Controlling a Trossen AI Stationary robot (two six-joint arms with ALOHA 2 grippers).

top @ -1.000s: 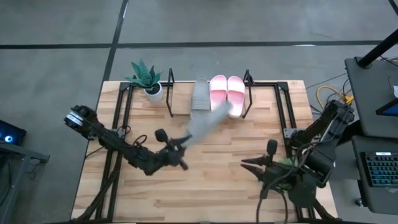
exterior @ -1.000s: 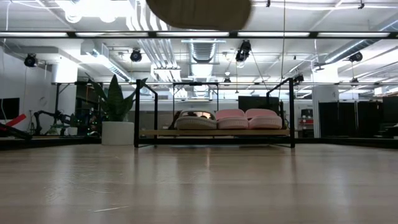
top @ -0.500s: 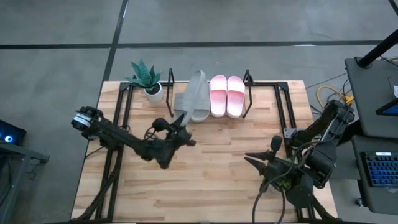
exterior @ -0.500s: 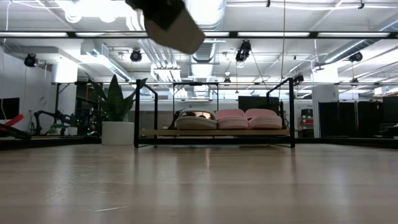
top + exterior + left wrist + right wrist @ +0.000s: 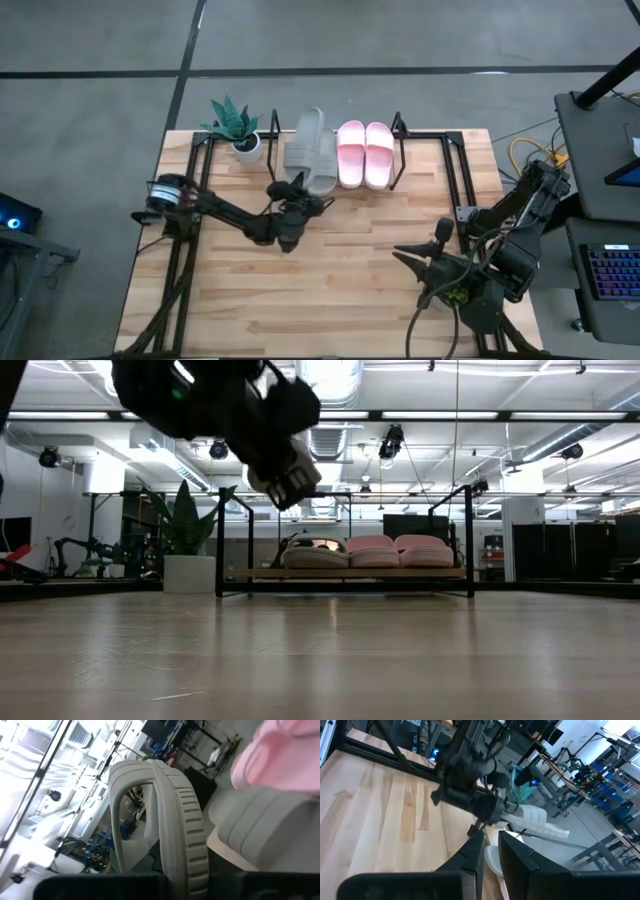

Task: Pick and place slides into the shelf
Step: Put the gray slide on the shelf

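- The left claw [image 5: 293, 190] sits just in front of the shelf [image 5: 272, 160], near its left end. It is clamped on the toe end of a grey-green slide [image 5: 305, 150].
- In the left wrist view that held slide [image 5: 170, 820] stands on its edge. It shows a ribbed sole rim and one broad arched strap.
- From the claw the held slide reaches back over the shelf's left part. It leans beside a second grey-green slide [image 5: 270, 830] that lies flat on the shelf board.
- Two pale pink slides [image 5: 365, 152] lie flat side by side on the right part of the shelf, soles down. They are just right of the grey-green ones.
- In the low view the left claw [image 5: 285, 475] hangs above the surface [image 5: 320, 660], in front of the shelf's left upright.
- A potted plant [image 5: 235, 125] stands just left of the shelf.
- The right claw [image 5: 430, 262] waits well apart from the shelf, over the front right part of the surface. Its fingers [image 5: 472, 852] stand nearly together with only a narrow gap, holding nothing.
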